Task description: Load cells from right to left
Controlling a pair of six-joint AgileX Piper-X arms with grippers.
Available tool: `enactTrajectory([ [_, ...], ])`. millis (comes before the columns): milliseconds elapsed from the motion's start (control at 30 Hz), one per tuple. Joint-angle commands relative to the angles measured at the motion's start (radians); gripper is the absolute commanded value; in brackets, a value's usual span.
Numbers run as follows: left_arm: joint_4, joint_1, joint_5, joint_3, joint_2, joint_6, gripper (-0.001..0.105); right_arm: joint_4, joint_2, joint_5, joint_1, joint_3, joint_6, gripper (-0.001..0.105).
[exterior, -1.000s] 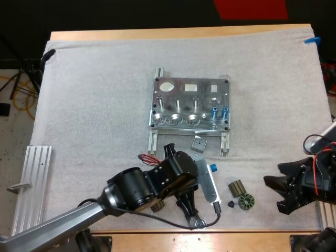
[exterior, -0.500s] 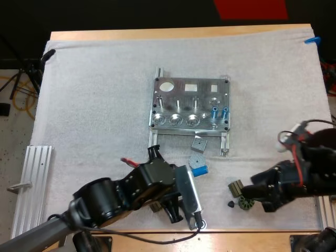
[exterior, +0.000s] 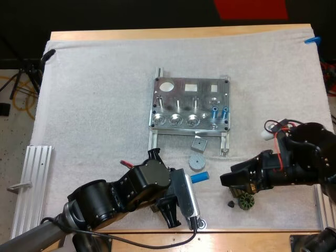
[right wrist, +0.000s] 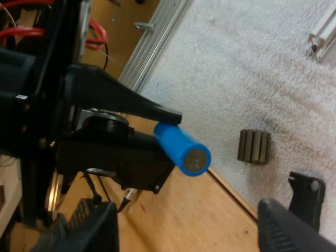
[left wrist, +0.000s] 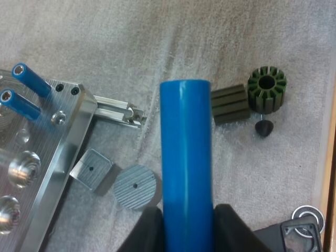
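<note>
Your left gripper (left wrist: 187, 220) clamps one blue cylinder (left wrist: 186, 147); right gripper (right wrist: 188, 210) spread wide. Two cylinders (exterior: 214, 111) stand in the fixture (exterior: 184, 92); seemingly at least four dark parts (left wrist: 266, 84).

The high view looks forward and down over the whole worktop (exterior: 157, 34) from behind both arms, while the close left wrist view looks down at the mat (left wrist: 262, 31) and the close right wrist view looks sideways along the near edge, the two sharing the blue cylinder (left wrist: 186, 157) (right wrist: 181, 149) but showing different ribbed dark blocks (left wrist: 230, 105) (right wrist: 254, 146).
</note>
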Motion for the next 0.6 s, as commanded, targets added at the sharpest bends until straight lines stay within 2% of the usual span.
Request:
enactTrajectory([
  [0, -0.008, -0.005, 0.006, 0.001, -0.006, 0.006, 0.001, -0.029, 0.006, -0.019, 0.000, 0.010, 0.008, 0.058],
  [300, -0.040, -0.005, 0.042, 0.001, -0.006, 0.006, 0.001, -0.102, 0.078, -0.023, 0.000, 0.016, 0.015, 0.058],
  [567, -0.061, -0.005, 0.042, 0.001, -0.006, 0.006, 0.001, -0.127, 0.135, -0.102, 0.001, 0.016, 0.043, 0.058],
])
